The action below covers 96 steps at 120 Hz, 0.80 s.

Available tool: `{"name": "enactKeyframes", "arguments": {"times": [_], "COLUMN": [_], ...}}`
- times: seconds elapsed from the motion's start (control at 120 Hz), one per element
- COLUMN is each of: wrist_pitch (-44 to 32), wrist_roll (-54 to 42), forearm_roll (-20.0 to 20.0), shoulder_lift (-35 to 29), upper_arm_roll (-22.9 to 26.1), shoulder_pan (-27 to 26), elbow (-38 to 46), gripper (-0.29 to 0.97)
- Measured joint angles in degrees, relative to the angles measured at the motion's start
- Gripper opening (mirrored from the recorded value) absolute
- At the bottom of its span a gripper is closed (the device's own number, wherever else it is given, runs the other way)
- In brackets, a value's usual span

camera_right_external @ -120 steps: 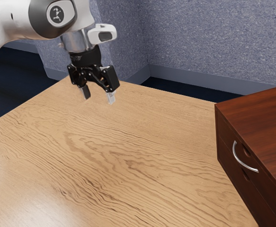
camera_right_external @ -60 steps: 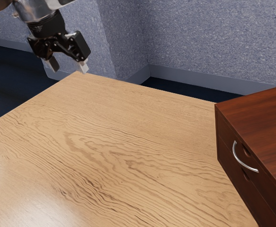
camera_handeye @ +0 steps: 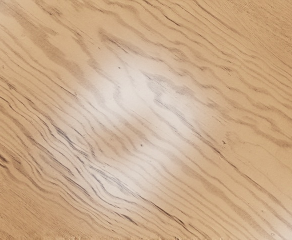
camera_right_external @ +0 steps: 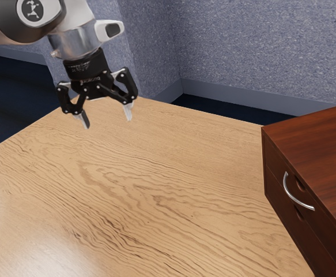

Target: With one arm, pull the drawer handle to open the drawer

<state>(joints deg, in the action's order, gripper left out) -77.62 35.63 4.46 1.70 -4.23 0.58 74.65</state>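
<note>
We seem to be in a plain indoor room, closer to an office or a test room than a home. We work at a broad table of pale, strongly grained wood with a soft sheen. Behind it, two walls in a speckled grey-blue finish meet in a corner. A grey skirting board runs along their foot above a dark blue floor. At the exterior view's right stands a dark reddish wooden drawer cabinet with a curved metal handle. A white robot arm hangs over the tabletop, which suggests a test room.
</note>
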Motion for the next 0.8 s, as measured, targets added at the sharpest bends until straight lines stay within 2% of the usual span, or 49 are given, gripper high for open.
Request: {"name": "enactKeyframes", "arguments": {"times": [0.108, 0.15, 0.292, 0.35, 0.4, 0.5, 0.8], "wrist_pitch": [-1.3, -3.5, -16.5, -22.0, -26.1, -32.0, -40.6], "wrist_roll": [4.4, 5.7, 8.5, 9.5, 10.4, 12.2, 18.4], "forearm_roll": [5.4, 7.1, 15.8, 18.0, 19.2, 19.2, 12.5], "shoulder_lift": [0.1, -0.4, -3.0, -5.5, -6.9, -8.0, -6.3], "upper_arm_roll": [4.9, 6.2, 9.8, 12.1, 13.8, 15.5, 17.0], "shoulder_pan": [3.8, 3.9, 2.9, 2.9, 1.0, -3.2, -1.7], "elbow": [0.5, 3.5, 15.5, 19.8, 22.4, 25.3, 27.2], "gripper": [0.67, 0.67, 0.67, 0.65, 0.62, 0.58, 0.45]}}
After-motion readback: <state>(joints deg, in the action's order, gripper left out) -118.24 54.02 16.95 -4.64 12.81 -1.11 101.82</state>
